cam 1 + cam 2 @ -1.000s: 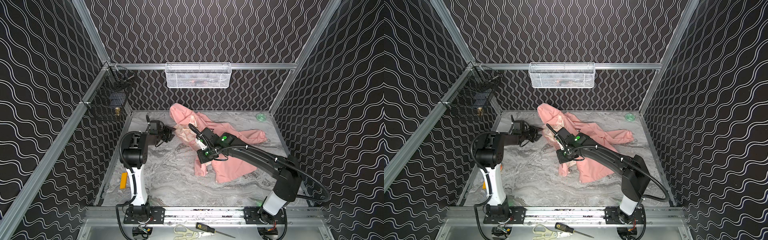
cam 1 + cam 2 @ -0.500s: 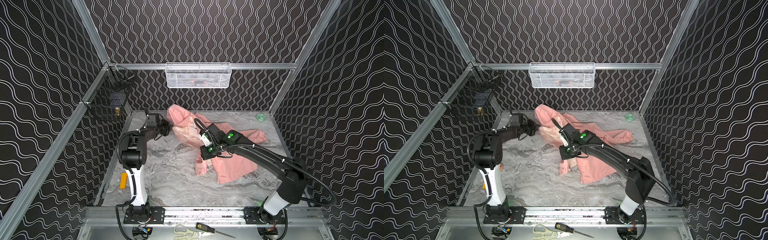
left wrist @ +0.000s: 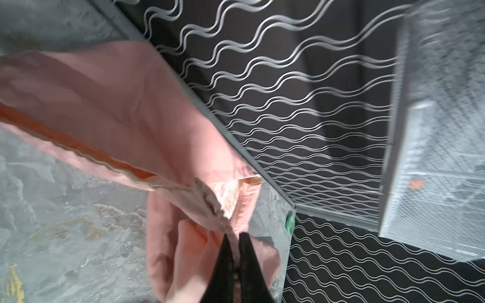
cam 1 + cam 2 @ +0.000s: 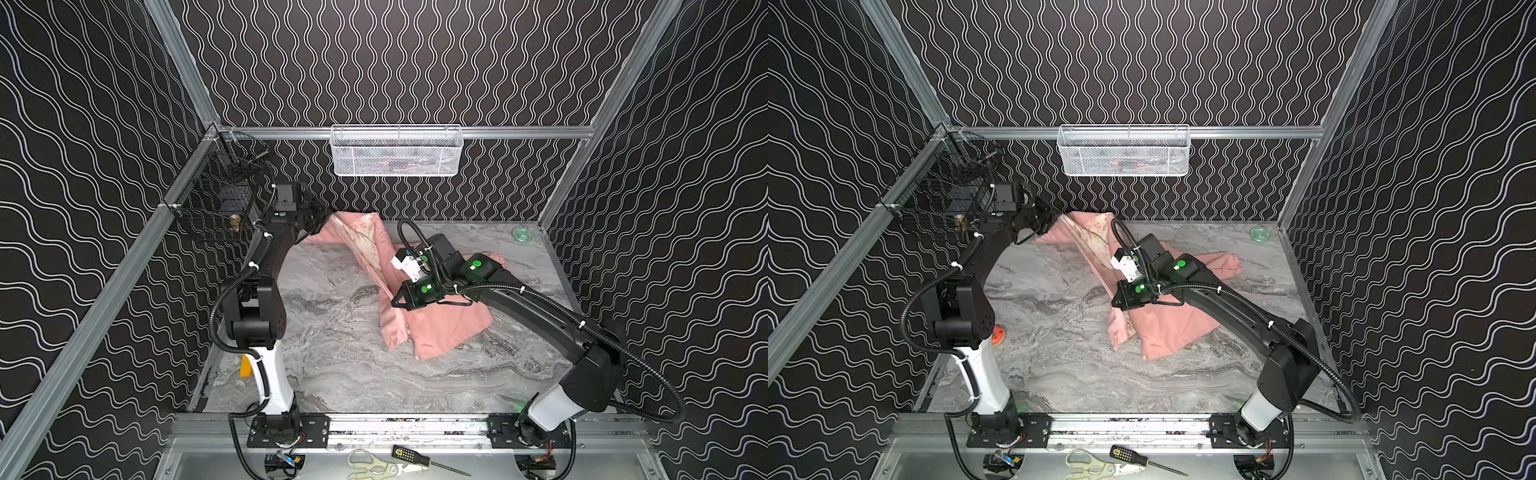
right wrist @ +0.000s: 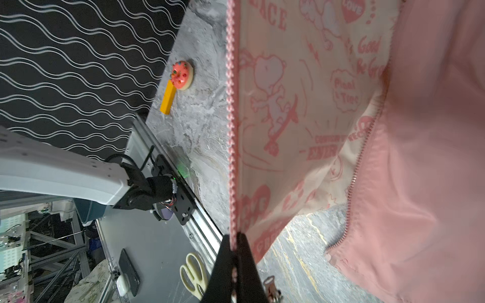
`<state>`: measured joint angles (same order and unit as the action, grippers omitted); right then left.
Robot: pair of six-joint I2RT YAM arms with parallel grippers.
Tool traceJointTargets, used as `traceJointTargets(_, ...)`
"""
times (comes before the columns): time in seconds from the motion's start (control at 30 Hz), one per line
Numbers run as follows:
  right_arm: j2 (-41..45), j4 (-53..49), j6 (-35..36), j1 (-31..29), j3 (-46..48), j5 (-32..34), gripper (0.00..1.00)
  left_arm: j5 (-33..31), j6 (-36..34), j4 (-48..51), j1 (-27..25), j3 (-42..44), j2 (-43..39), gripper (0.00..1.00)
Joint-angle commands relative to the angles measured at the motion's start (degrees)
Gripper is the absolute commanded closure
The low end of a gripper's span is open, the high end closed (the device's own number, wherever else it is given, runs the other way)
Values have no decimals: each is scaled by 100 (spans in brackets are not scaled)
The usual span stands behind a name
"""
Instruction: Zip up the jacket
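The jacket (image 4: 449, 328), a small salmon-pink garment of thin fabric with a pale cream printed lining, is lying on the grey marble-patterned desk (image 4: 332, 332). It is spreading from near the far left corner toward the middle and the right edge. One part of it is hanging above the surface, stretched between the two arms.

The left gripper (image 4: 319, 221), near the far left corner, is pressing its black fingers (image 3: 249, 265) together on a gathered pink edge of the fabric. In the left wrist view only a thin line of cloth is showing between them. The right gripper (image 4: 395, 300), above the middle of the desk, is also pinching with its fingers (image 5: 246, 262) closed. It is gripping the pink zipper tape (image 5: 232, 118), which is running straight and tight away from it.

In my judgement the zipping itself is not yet begun. The front is standing wide open. The cream lining (image 5: 288, 78), with pink cartoon drawings and words, is facing the right wrist camera. The second row of zipper teeth (image 5: 360, 157) is lying well apart from the first one, on the pink panel that is resting on the desk. The two rows are joining nowhere that I can see. Nearly everything is left to do: bringing the two lower ends together, engaging the slider and pulling it up. I cannot tell where the slider is sitting.

The cloth is looking soft and creased, and the loose panel is folding over itself near the middle of the desk.
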<state>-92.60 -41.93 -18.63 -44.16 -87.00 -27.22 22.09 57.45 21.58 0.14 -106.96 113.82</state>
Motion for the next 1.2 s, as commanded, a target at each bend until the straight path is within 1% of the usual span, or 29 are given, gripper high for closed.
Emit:
traceJointTargets(0.0, 42, -116, 119, -10, -231, -762, 100, -445, -221, 310, 21, -390, -29, 100)
traceJointTargets(0.1, 22, -178, 183, -5, -383, -1215, 100, -558, -304, 547, 21, -785, 118, 100)
traceJointTargets(0.17, 47, -67, 133, 40, -281, -1446, 100, -578, -309, 575, -1, -885, 220, 100)
traceJointTargets(0.3, 31, 330, -43, 357, 330, -1795, 100, -601, -315, 539, -81, -853, 469, 100)
traceJointTargets(0.37, -77, 448, -83, 588, 640, -2088, 100, -569, -296, 421, -158, -728, 615, 100)
traceJointTargets(0.43, -188, 498, -74, 732, 870, -2236, 100, -556, -294, 324, -252, -640, 778, 100)
traceJointTargets(0.6, -418, 463, 48, 973, 1295, -2169, 100, -513, -273, 162, -507, -709, 1312, 100)
traceJointTargets(0.87, -543, 421, 78, 1302, 1782, -1979, 100, -370, -275, 34, -944, -1644, 2477, 100)
traceJointTargets(0.9, -574, 383, 95, 1298, 1811, -1933, 100, -249, -215, -177, -992, -1692, 2634, 98)
traceJointTargets(0.97, -673, 337, 92, 1300, 1868, -1863, 100, 21, -76, -546, -1085, -1789, 2874, 85)
traceJointTargets(1.03, -803, 263, 113, 1302, 1897, -1794, 100, 94, -63, -681, -1187, -1974, 3040, 68)
traceJointTargets(1.07, -852, 228, 122, 1305, 1891, -1747, 100, 94, -100, -712, -1222, -2012, 3041, 62)
traceJointTargets(1.13, -908, 140, 132, 1300, 1878, -1525, 100, 38, -207, -804, -1285, -1916, 2862, 56)
traceJointTargets(1.17, -909, 103, 128, 1304, 1880, -1409, 96, -28, -239, -821, -1289, -1810, 2736, 53)
